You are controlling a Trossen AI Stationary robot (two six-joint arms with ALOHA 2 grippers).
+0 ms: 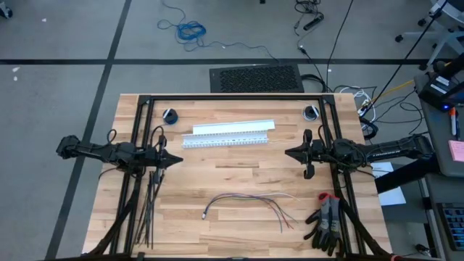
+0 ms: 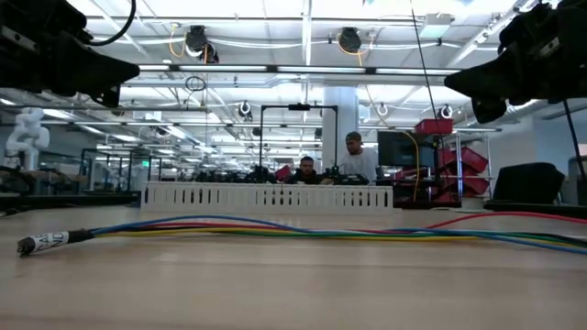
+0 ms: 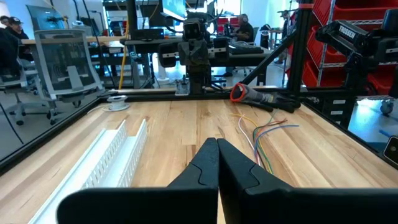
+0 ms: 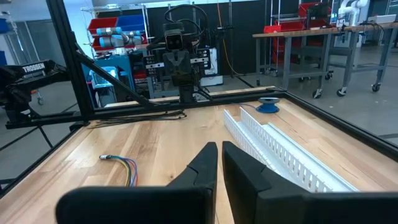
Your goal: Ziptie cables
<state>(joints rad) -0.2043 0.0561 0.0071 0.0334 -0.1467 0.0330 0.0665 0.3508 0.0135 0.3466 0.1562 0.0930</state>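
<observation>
Both arms hovered apart at mid-table, left gripper (image 1: 176,159) and right gripper (image 1: 289,153) pinched closed, empty. The cables (image 1: 250,201) lay near the front edge, the zipties (image 1: 150,206) by the left edge. Those thin flat strips could easily slip a pinch.

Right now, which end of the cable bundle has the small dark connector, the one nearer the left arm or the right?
The end nearer the left gripper: the cables finish there in one small connector tip, while the end toward the right gripper splays into loose wires.
</observation>
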